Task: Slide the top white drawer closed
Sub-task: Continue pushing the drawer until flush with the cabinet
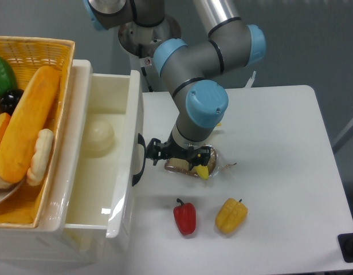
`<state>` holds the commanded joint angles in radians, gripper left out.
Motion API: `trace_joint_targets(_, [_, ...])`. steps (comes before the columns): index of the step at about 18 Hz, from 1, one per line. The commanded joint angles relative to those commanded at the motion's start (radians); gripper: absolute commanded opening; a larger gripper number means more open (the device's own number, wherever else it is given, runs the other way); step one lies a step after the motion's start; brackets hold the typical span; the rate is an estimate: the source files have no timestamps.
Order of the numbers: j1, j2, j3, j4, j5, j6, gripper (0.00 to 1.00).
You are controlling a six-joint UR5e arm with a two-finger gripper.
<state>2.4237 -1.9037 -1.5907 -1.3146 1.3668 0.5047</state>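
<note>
Your black two-finger gripper [155, 153] pressed the glossy white plastic top drawer [128, 172] by its black loop handle [140, 160]; I cannot tell its grip.

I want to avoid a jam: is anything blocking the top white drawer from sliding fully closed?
Nothing visible blocks it. The gripper is at the black handle of the top white drawer. The pale round fruit lies inside, below the rim.

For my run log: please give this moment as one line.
gripper: at black handle, state unclear | top white drawer: partly open | stage: pushing
</note>
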Motion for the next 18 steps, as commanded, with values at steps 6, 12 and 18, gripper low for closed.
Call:
trace_joint_targets(6, [-0.052, 0.003, 0.000, 0.003, 0.006, 0.000, 1.00])
trace_joint_targets(12, [-0.084, 0.006, 0.008, 0.008, 0.018, 0.002, 1.00])
trace_joint_targets(18, [-0.103, 0.017, 0.011, 0.008, 0.028, 0.000, 1.00])
